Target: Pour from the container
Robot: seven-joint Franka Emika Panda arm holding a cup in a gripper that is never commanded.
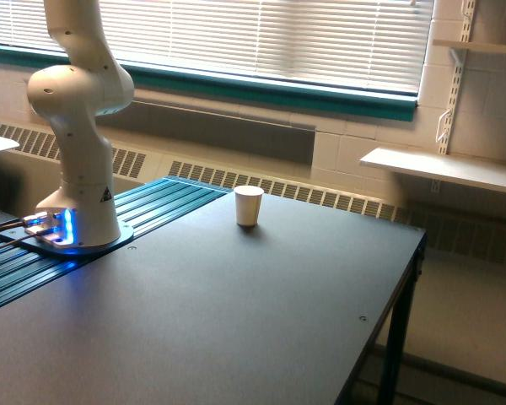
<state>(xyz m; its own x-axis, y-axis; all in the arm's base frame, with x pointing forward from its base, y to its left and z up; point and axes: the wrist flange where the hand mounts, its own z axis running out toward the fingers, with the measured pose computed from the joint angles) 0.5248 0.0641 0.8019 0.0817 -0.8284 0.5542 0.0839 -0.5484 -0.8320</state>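
We see a white paper cup (249, 205) upright near the dark desk's (236, 321) far edge; pincer and container out of view; grip state unknown.

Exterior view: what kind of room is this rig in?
Likely a lab or classroom in an institutional building: painted block wall, window blinds over a long baseboard heater, bracket wall shelves. The arm's base is mounted on teal slotted rails beside a dark table holding one white paper cup.

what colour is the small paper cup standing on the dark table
White paper cup, plain and unpatterned, in the exterior view.
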